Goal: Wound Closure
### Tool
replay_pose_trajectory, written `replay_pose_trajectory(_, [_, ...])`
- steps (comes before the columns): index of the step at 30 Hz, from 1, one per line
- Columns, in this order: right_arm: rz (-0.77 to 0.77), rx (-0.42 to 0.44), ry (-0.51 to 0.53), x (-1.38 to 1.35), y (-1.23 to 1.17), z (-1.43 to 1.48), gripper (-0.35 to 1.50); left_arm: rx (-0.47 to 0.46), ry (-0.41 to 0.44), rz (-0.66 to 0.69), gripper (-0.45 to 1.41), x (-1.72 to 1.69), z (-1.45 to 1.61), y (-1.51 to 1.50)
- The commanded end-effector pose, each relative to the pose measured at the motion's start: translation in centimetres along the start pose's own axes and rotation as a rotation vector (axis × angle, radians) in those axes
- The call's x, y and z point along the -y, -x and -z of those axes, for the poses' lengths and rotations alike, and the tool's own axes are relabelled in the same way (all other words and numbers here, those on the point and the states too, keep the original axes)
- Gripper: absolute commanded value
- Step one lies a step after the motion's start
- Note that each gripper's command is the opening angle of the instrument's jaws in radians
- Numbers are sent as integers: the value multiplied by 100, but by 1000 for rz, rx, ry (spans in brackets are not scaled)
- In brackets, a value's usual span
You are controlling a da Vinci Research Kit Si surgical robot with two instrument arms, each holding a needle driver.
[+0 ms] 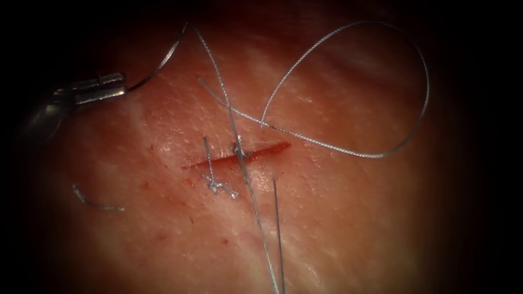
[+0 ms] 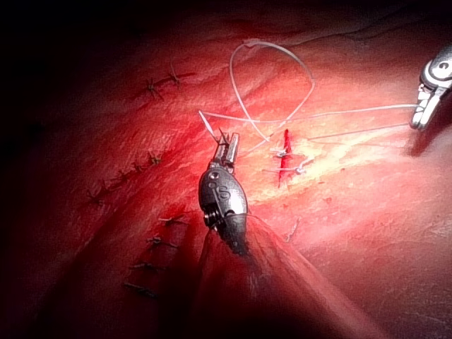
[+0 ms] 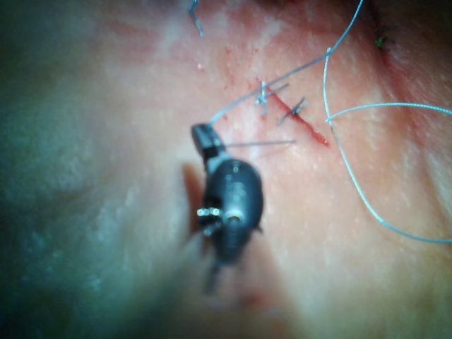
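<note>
Tissue [image 1: 348, 218] carries the cut [image 1: 237, 155] mid-frame with two stitches across it; left pincer [image 1: 101, 90], upper left, is clenched on the needle [image 1: 381, 155]; right pincer [image 3: 205, 141] grips thread; likely knot-tying, needing steady opposed tension.

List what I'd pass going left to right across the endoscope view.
Left arm's tool, with the needle caught between its tips → cut end of thread lying loose on the tissue → tied stitch → second stitch across the cut → big thread loop.
</note>
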State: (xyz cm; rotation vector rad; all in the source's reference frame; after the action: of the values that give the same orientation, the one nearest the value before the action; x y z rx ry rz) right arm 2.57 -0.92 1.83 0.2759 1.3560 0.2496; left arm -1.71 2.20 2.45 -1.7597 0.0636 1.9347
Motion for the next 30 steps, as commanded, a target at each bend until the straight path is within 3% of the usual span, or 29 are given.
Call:
replay_pose_trajectory(1, [-2,-15,3,-6,-4,-11,14,-2,3,-1,-45,4,-6,6])
replay_pose_trajectory(2, [-9,-40,14,-16,-5,-8,96,-3,6,-1,-45,7,-5,8])
replay_pose_trajectory(3, [-12,-40,20,-21,-5,-7,115,-4,8,0,-45,8,-3,8])
replay_pose_trajectory(5, [-18,-36,37,-36,2,1,133,3,3,3,-45,16,3,8])
replay_pose_trajectory(12, [-27,-8,115,-76,41,31,141,6,-50,22,-45,55,25,-2])
replay_pose_trajectory(17, [-6,-5,169,-102,63,40,138,8,-71,15,-45,58,27,7])
replay_pose_trajectory(20, [12,16,214,-117,73,33,135,6,-76,9,-45,55,22,14])
replay_pose_trajectory(23, [65,45,257,-142,93,8,128,3,-81,1,-45,47,15,20])
replay_pose_trajectory(30, [90,82,244,-166,119,-37,130,2,-80,0,-45,44,15,20])
